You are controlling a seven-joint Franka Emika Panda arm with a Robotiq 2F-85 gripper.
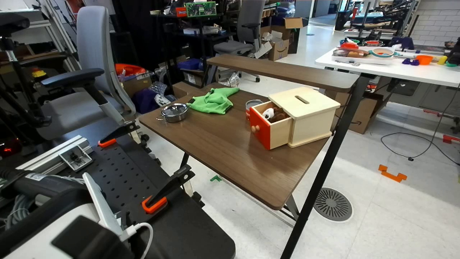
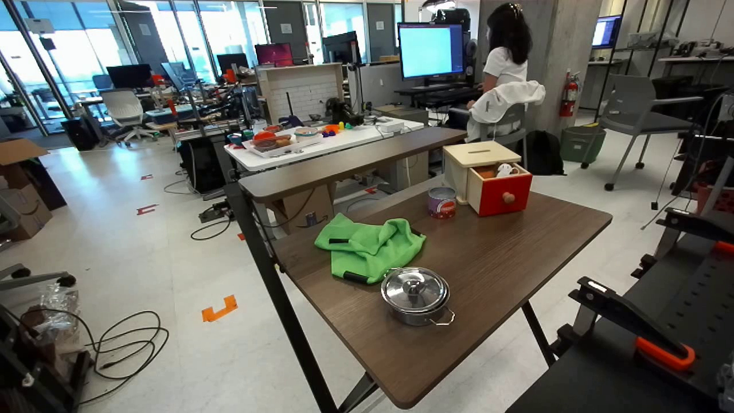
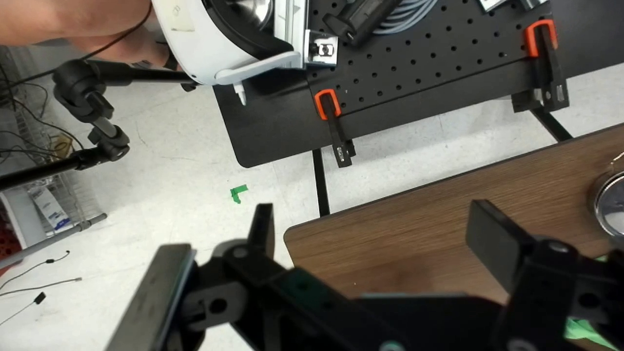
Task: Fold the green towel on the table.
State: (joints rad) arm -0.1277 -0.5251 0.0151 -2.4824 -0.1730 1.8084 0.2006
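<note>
The green towel (image 1: 214, 100) lies crumpled on the brown table (image 1: 230, 138), near one end. In an exterior view the towel (image 2: 373, 246) shows loose folds and black strips on its edges. In the wrist view only a small bit of the towel (image 3: 585, 332) shows at the lower right, mostly hidden behind a gripper finger. My gripper (image 3: 373, 214) is wide open, with nothing between its fingers. It is above the table's corner, with one finger over the floor side, apart from the towel. I cannot make the gripper out in the exterior views.
A lidded metal pot (image 2: 416, 295) stands close beside the towel. A can (image 2: 441, 202) and a wooden box (image 1: 309, 115) with its red drawer pulled out stand farther along. A raised shelf (image 1: 280, 70) runs along one long side. Clamps (image 3: 331, 122) stick out from the black bench (image 3: 273, 131).
</note>
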